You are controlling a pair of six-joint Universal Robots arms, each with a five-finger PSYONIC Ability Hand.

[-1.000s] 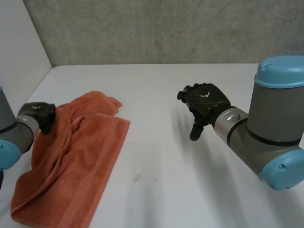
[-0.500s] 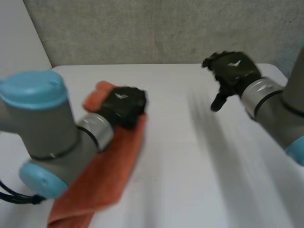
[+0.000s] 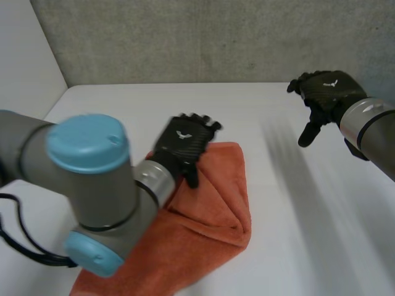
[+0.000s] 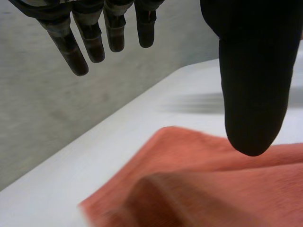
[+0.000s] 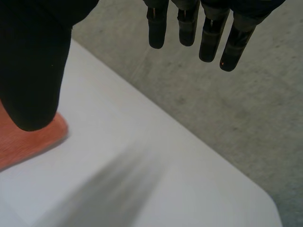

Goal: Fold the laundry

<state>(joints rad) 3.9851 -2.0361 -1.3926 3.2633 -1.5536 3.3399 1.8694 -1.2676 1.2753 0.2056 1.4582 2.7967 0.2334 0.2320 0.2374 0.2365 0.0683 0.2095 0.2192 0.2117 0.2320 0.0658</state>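
Towel, orange terry, lying rumpled and partly doubled over itself on the near left part of the tabletop, with a rounded fold along the side that faces the tabletop's right edge. My left hand hangs over the towel's far edge. Its fingers are straight and spread from the thumb, gripping nothing; whether the thumb grazes the cloth I cannot tell. My right hand hovers near the far right corner of the tabletop, well apart from the towel, likewise relaxed and empty.

Judged step: one fold is laid across and the layers are not yet squared. To do it well, I would lay my left palm flat on the upper layer and smooth toward the near edge, so that no pocket lifts the cloth. I would bring my right hand across to pin a free corner before any further pinch, since terry drags on itself and a one-handed pull would likely skew the edges.
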